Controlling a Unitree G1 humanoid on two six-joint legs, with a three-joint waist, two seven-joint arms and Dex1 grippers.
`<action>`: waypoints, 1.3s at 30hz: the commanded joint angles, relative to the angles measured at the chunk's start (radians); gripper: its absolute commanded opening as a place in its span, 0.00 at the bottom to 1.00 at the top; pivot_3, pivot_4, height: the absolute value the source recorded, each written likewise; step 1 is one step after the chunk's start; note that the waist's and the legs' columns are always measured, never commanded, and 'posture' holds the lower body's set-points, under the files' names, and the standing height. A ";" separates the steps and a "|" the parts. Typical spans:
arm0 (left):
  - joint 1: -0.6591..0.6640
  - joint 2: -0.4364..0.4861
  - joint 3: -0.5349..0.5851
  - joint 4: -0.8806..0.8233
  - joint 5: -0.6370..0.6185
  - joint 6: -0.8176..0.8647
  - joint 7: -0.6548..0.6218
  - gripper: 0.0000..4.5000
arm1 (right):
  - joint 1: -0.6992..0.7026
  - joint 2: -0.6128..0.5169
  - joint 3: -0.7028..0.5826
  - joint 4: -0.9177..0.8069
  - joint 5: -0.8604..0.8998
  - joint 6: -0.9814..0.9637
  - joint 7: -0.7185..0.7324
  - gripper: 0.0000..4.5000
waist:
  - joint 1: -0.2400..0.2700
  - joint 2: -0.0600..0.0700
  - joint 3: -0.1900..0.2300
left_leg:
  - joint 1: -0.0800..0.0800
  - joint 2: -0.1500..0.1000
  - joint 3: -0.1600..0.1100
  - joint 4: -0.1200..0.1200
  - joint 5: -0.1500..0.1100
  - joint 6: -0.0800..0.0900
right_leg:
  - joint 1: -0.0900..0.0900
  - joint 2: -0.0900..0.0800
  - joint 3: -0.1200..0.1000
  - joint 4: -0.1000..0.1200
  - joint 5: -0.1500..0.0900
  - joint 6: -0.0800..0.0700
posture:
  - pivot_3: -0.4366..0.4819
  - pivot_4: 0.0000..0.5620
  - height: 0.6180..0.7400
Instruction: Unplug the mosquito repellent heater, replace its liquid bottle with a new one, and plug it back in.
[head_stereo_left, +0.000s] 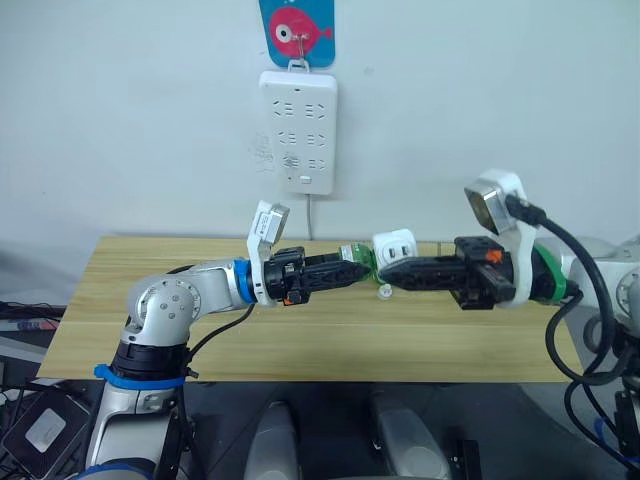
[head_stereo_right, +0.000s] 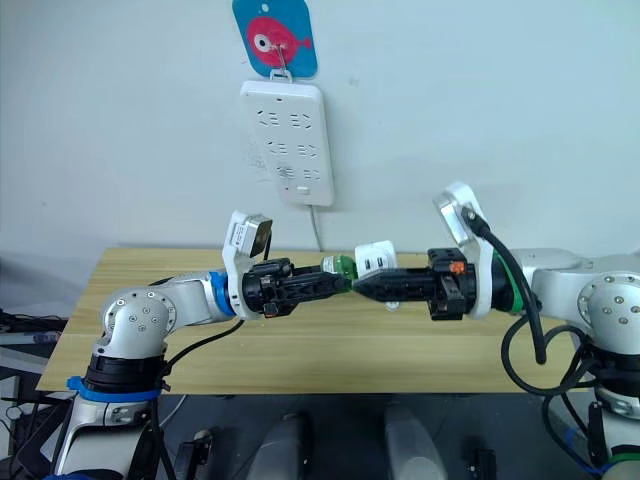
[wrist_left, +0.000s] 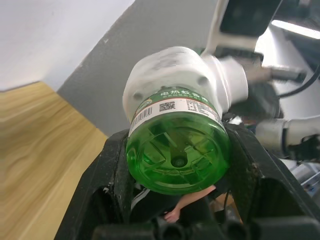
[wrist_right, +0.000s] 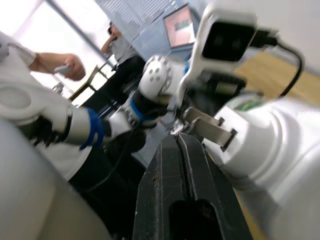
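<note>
Left gripper clamping glossy green bottle, right gripper closed beside rounded white heater

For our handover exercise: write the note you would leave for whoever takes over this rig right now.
Left gripper: shut on the green liquid bottle.
Right gripper: shut beside the mosquito repellent heater.
Both are held above the wooden table, bottle seated in the heater.
Done: heater is unplugged from the wall power strip.
Unclear: whether this bottle is the old or the new one.
Left: finish the swap, plug the heater back in.
</note>
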 joint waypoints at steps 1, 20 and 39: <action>0.009 0.009 -0.021 -0.062 0.020 -0.030 -0.056 0.50 | -0.027 0.005 -0.021 0.018 0.012 -0.016 -0.042 0.00 | 0.000 0.000 0.000 | 0.000 0.000 0.000 0.000 0.000 0.000 | 0.000 0.000 0.000 0.000 0.000 0.000 | 0.27 0.36 0.87; 0.017 0.023 -0.050 -0.111 0.061 -0.049 -0.138 0.50 | -0.042 0.014 0.019 0.073 -0.075 0.012 -0.103 0.00 | 0.000 0.000 0.000 | 0.000 0.000 0.000 -0.001 0.000 0.000 | -0.001 0.000 0.000 0.000 0.000 0.000 | 0.27 0.35 0.87; 0.034 -0.129 0.203 0.152 -0.326 0.200 0.234 0.50 | 0.299 0.088 -0.256 -0.108 -0.025 -0.232 -0.276 0.51 | 0.000 0.000 0.000 | -0.001 0.000 0.000 0.000 -0.001 0.001 | -0.001 0.000 0.000 0.000 0.000 0.000 | 0.24 0.37 0.87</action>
